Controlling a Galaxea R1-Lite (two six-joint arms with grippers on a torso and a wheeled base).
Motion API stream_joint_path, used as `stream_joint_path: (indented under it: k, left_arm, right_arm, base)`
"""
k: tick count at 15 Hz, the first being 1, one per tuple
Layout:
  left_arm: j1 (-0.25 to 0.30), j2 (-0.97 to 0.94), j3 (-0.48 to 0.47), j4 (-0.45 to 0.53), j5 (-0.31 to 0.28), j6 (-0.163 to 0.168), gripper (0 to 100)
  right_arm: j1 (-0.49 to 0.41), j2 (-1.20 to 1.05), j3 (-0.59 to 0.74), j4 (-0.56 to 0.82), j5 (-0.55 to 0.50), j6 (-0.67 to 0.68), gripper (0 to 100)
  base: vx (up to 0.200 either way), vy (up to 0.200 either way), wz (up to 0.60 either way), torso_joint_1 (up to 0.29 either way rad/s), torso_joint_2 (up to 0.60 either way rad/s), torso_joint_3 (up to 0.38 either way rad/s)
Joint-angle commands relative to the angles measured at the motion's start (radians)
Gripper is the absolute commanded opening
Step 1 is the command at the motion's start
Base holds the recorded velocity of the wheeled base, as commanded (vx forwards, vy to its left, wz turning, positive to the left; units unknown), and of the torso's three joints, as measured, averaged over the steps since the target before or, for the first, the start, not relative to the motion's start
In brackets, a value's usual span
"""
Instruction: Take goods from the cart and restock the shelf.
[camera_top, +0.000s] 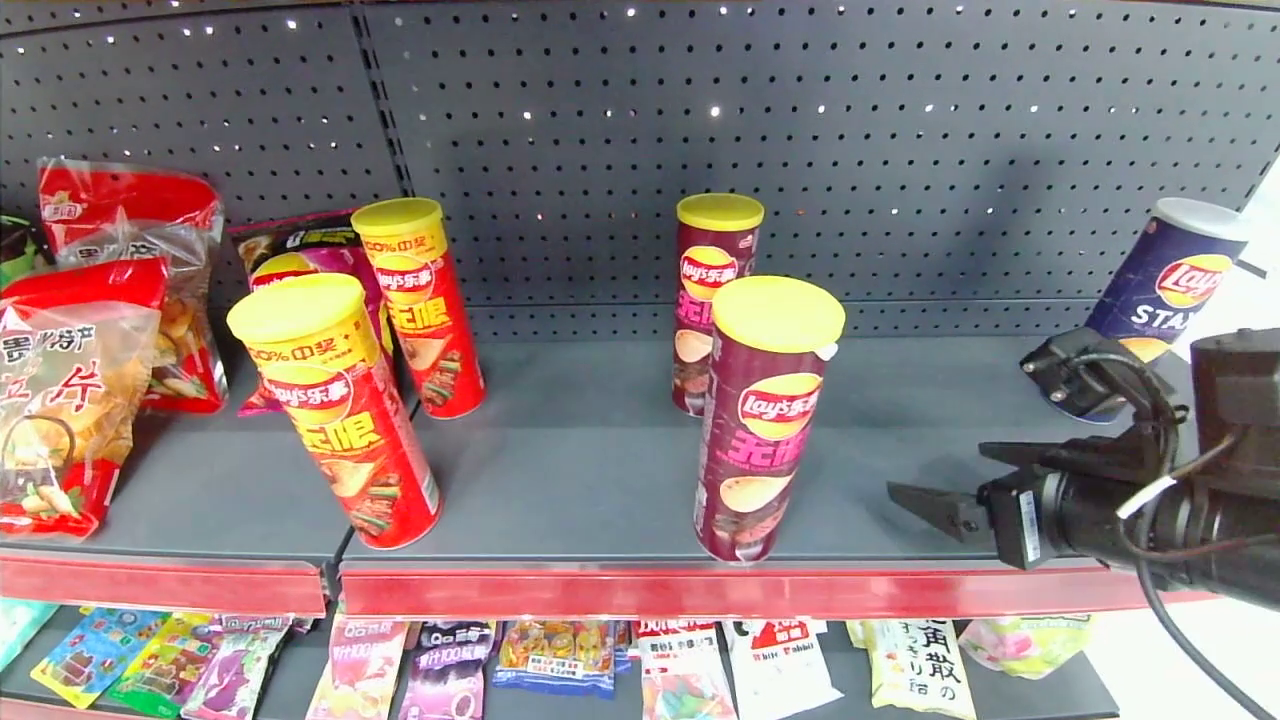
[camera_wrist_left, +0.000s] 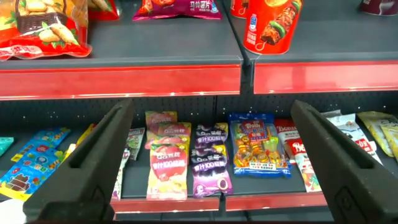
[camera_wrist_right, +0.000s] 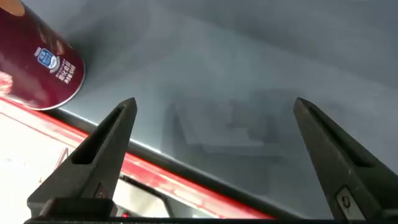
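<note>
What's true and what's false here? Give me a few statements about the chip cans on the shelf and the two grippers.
1. The right gripper is open and empty. True.
2. A blue can is at the right end of the shelf. True.
3. Four maroon cans stand on the shelf. False: two maroon cans and two red cans stand there.
4. The left gripper holds a snack bag. False: it is open and empty.
</note>
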Motion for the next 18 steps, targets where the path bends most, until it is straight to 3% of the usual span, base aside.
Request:
stream_joint_path:
  k: [1, 3, 9, 18]
  left_arm:
    - [0.000, -0.001, 0.000, 0.000, 0.000, 0.001, 100]
    - [0.000, -0.001, 0.000, 0.000, 0.000, 0.001, 100]
    - [0.000, -0.001, 0.000, 0.000, 0.000, 0.001, 100]
    - [0.000, -0.001, 0.000, 0.000, 0.000, -0.001, 100]
  right_arm:
    - [0.014, 0.060, -0.021, 0.001, 0.002, -0.001, 100]
    - [0.020, 0.085, -0.043, 0.000, 0.002, 0.000, 100]
    - [0.192, 0.158, -0.106, 0.000, -0.061, 0.076, 100]
    - [0.203, 0.183, -0.093, 0.001, -0.061, 0.063, 100]
  base:
    - [0.000, 0.000, 0.00, 0.000, 0.00, 0.000]
    - [0.000, 0.000, 0.00, 0.000, 0.00, 0.000]
    - [0.000, 0.000, 0.00, 0.000, 0.00, 0.000]
    - [0.000, 0.000, 0.00, 0.000, 0.00, 0.000]
